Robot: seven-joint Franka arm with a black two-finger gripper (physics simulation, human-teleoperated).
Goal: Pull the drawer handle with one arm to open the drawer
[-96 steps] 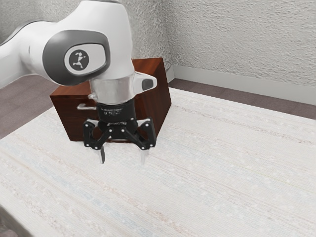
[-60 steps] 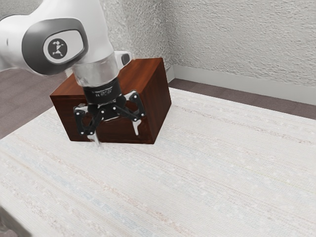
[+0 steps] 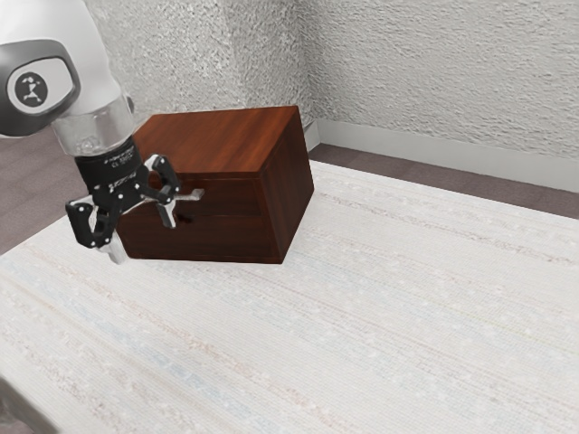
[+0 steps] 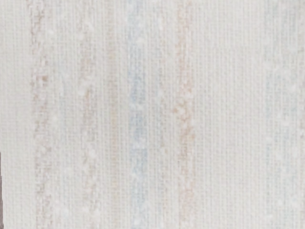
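Note:
A dark red-brown wooden drawer box (image 3: pixel 226 172) stands on the table at the exterior view's upper left. Its front face carries a pale metal handle (image 3: pixel 185 195) on the drawer front, and the drawer looks closed. My black gripper (image 3: pixel 141 238) hangs in front of that face, toward the exterior view's left of the handle, with its fingers spread apart and nothing between them. One fingertip (image 3: pixel 168 222) is close beside the handle. The wrist view looks straight down on the pale woven tablecloth (image 4: pixel 152 114).
The tablecloth (image 3: pixel 380 307) stretches wide to the exterior view's right and front of the box. A textured grey wall (image 3: pixel 434 72) and a strip of dark floor (image 3: pixel 470 181) lie behind the table.
My arm has swung toward the exterior view's left, carrying the gripper from in front of the box's middle to its left part, uncovering the handle. The fingers stay spread.

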